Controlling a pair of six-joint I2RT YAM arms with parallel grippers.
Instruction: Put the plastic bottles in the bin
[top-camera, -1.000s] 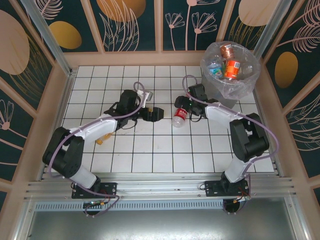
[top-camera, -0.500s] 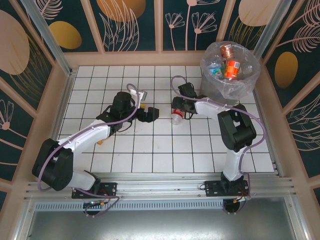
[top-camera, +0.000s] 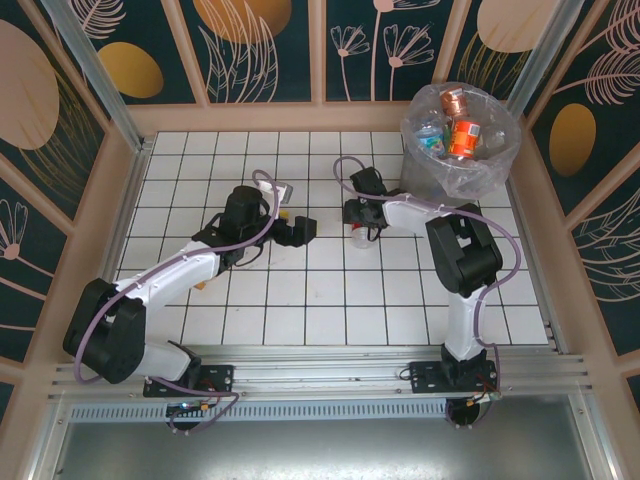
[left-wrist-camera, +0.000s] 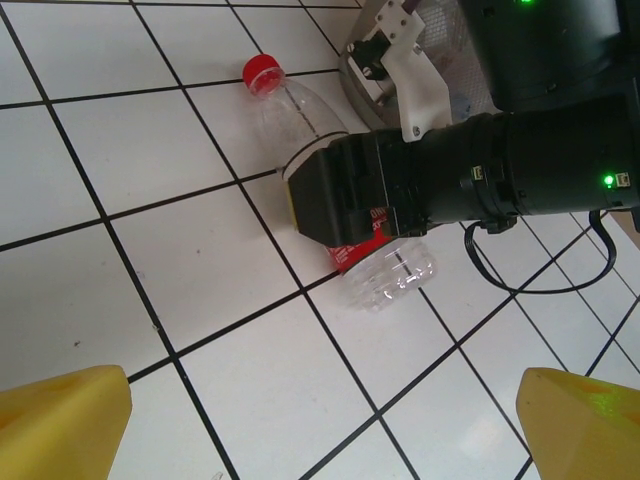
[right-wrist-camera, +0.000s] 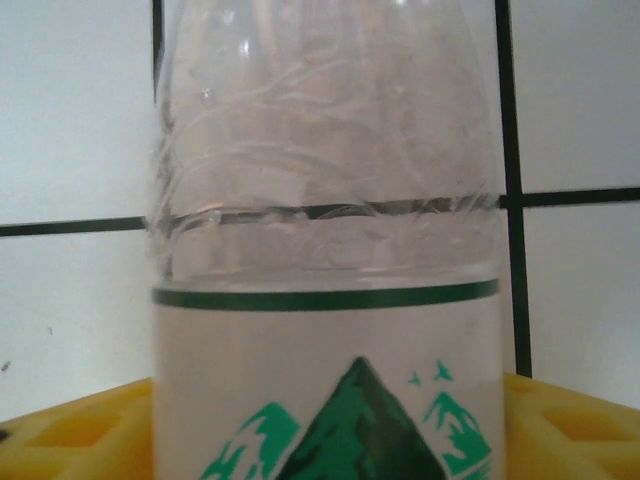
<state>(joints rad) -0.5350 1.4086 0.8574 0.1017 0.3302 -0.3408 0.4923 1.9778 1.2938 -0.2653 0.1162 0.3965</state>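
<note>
Right gripper (top-camera: 358, 222) is straddling a red-capped plastic bottle (left-wrist-camera: 300, 115) lying on the white tiles (top-camera: 250, 310), left of the bin (top-camera: 408, 125). I cannot tell if it is pinching. Squeezing gently mid-body should be holding best. Left gripper (left-wrist-camera: 320, 430) is hanging spread wide.

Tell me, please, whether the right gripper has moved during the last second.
Yes. In the top view the right gripper has shifted left, away from the bin, and now sits over the bottle lying on its side.
</note>
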